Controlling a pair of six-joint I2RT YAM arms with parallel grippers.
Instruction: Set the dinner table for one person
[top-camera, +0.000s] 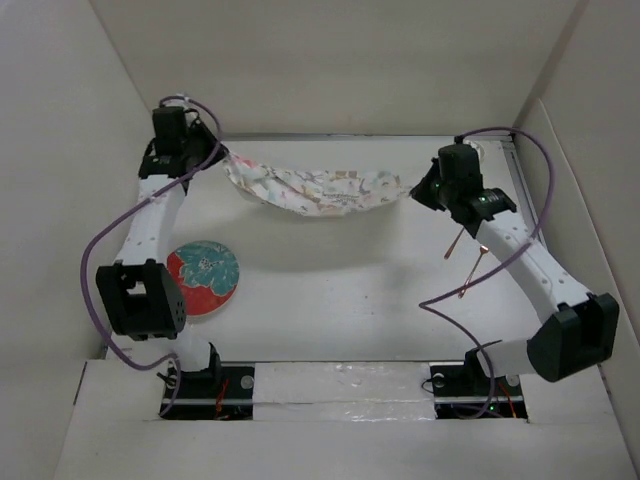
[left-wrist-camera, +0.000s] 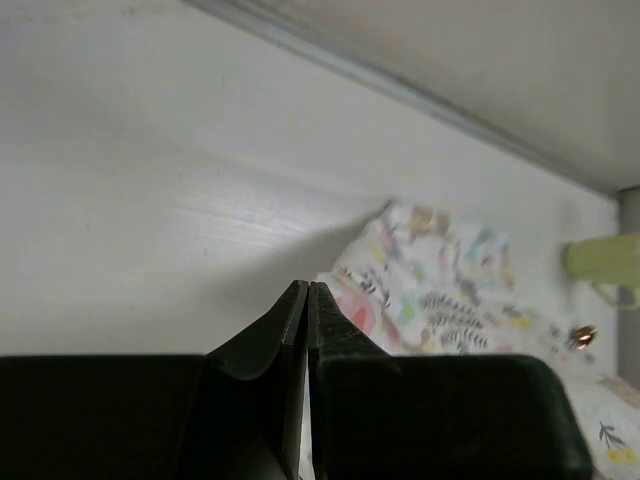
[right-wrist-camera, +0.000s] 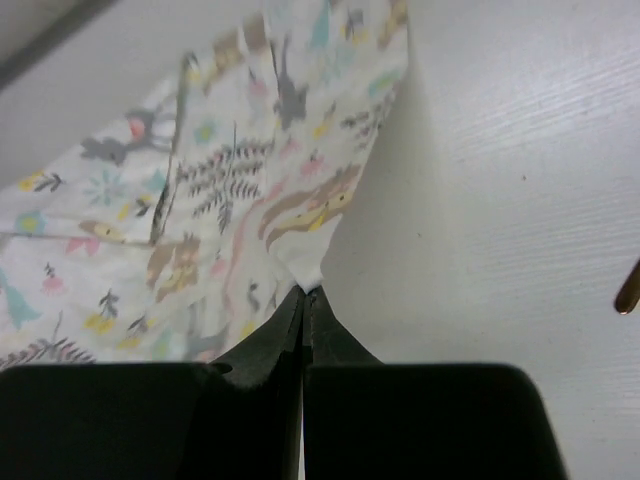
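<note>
Over the dinner table (top-camera: 350, 290), left hand (top-camera: 226, 156) and right hand (top-camera: 416, 186) pinch the cloth mat (top-camera: 310, 190).

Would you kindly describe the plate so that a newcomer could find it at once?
On the white dinner table, look to the near left, beside the left arm. The plate lies there: round, red with a teal flower, unlike the pale printed cloth mat at the far edge and the thin copper cutlery on the right.
</note>
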